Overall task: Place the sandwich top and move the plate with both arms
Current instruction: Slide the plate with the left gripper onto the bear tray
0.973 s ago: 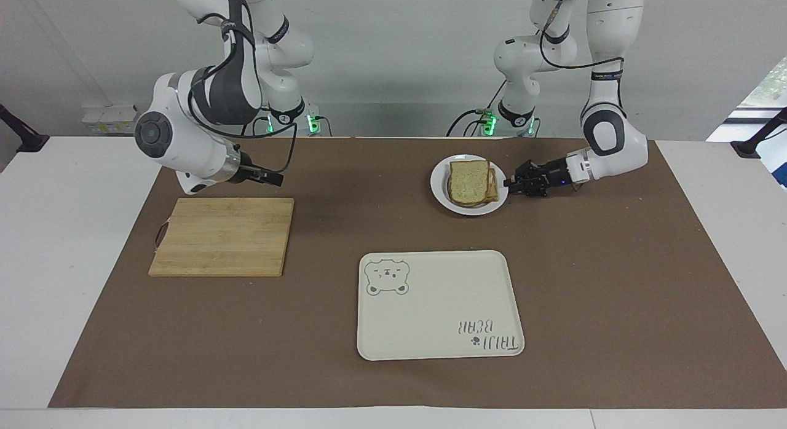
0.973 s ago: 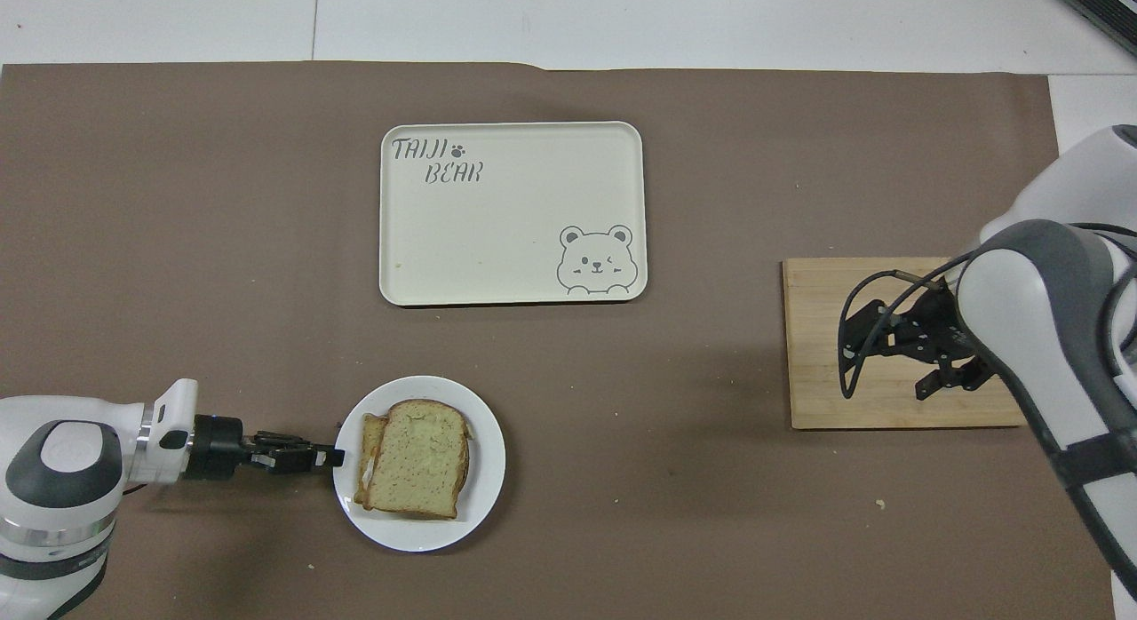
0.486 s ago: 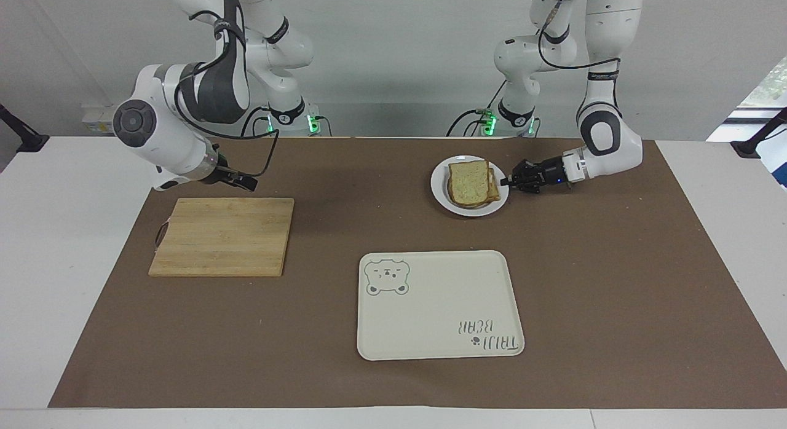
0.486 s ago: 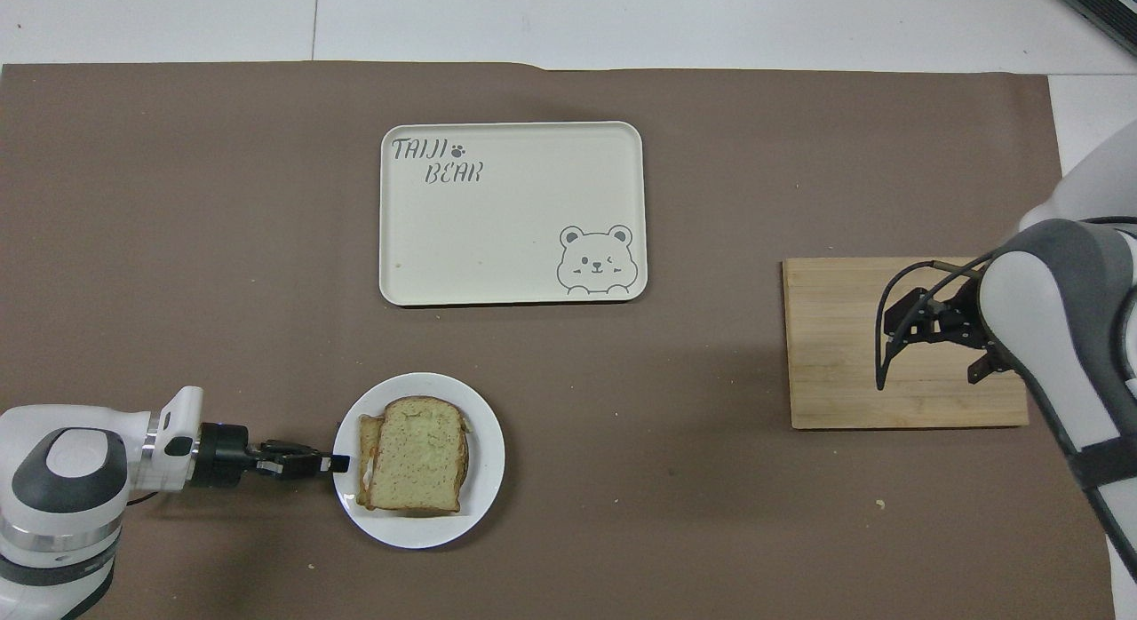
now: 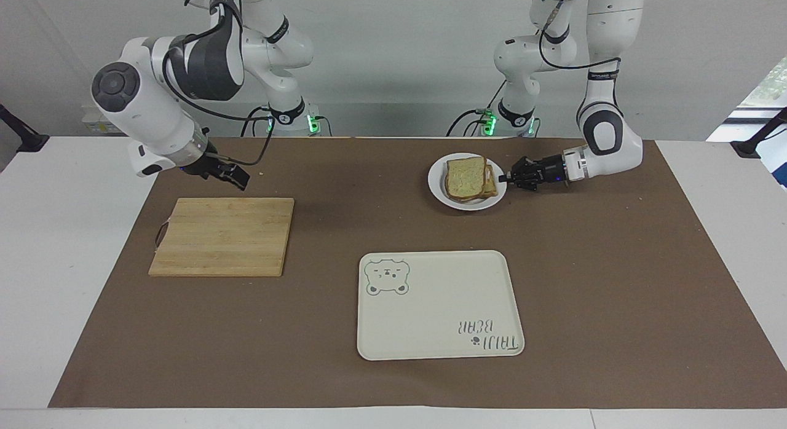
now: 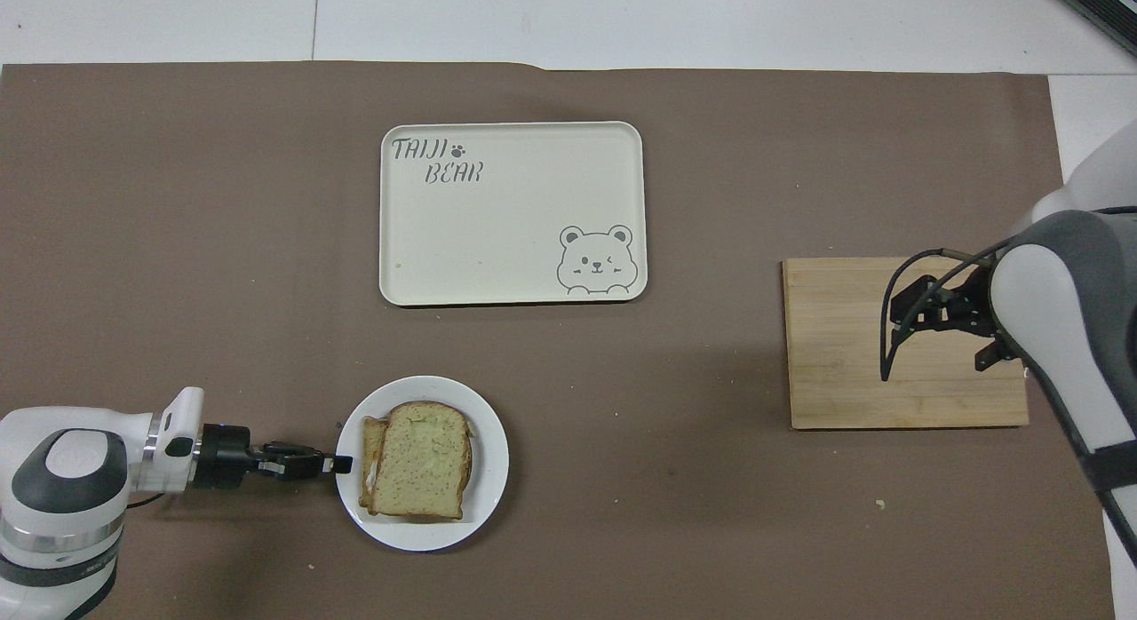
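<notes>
My left end effector [image 5: 504, 178] is clamped on the rim of the plate [image 5: 438, 189], which sits on the bench [image 5: 344, 232] nearer the robots than the tray [image 5: 439, 306]. The sandwich top [image 5: 465, 177] lies on the sandwich (slightly askew). My right end effector [image 5: 237, 177] hangs over the cutting board's [image 5: 221, 235] edge; I cannot tell its opening.

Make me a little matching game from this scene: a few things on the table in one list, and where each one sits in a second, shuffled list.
Things:
1. bread slice
2. plate
3. cutting board
4. tray

Places:
A. toward the right arm's end of the table, under the right gripper
B. farther from the robots than the plate, with a bear drawing
C. on top of the sandwich
D. on the brown mat, its rim at the left gripper

Pairs: 1-C, 2-D, 3-A, 4-B
</notes>
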Controlling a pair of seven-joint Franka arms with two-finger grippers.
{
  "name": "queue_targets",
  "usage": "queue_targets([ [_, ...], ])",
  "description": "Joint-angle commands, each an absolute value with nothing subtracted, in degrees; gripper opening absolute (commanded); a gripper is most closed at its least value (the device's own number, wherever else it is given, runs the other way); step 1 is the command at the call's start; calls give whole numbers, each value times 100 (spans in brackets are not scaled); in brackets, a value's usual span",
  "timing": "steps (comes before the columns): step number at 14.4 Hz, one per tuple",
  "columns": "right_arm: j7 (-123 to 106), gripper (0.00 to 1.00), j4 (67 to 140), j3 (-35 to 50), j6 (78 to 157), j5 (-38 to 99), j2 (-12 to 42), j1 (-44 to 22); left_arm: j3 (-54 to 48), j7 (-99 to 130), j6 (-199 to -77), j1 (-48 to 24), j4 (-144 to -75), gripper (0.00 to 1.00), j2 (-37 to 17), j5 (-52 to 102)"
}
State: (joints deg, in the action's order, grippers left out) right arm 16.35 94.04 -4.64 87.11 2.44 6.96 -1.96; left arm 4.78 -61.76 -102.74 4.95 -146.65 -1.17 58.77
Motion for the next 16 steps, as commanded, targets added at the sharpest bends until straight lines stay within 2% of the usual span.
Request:
queue_targets([
  [1,1582,100,9220,-439,8745,97,615,-193,457,-5715,-9556,598,-13785,0,-526,6012],
  [3,1565,100,9141,-448,8754,97,615,-193,448,-5057,-9361,484,-12863,0,-991,6003],
  [6,1267,100,8921,-431,8991,-105,580,-193,396,-4492,-9597,150,-11903,0,-1528,6203],
  [8,1029,100,8799,-439,9009,-114,528,-193,204,-4115,-10025,-8,-11594,0,-1704,6765],
  [11,1002,100,8500,-440,9009,-114,527,-193,-577,-3754,-11518,-88,-11392,0,-1932,7539],
  [12,1002,100,8421,-448,9009,-106,527,-193,-771,-3588,-11801,-79,-11034,0,-2169,7593],
  [14,1002,100,8394,-466,9000,-105,475,-185,-861,-3236,-11944,-97,-10593,0,-2381,7576],
  [16,1002,100,8385,-466,9009,-97,195,-158,-931,-3191,-12154,-97,-10233,0,-2627,7567],
])
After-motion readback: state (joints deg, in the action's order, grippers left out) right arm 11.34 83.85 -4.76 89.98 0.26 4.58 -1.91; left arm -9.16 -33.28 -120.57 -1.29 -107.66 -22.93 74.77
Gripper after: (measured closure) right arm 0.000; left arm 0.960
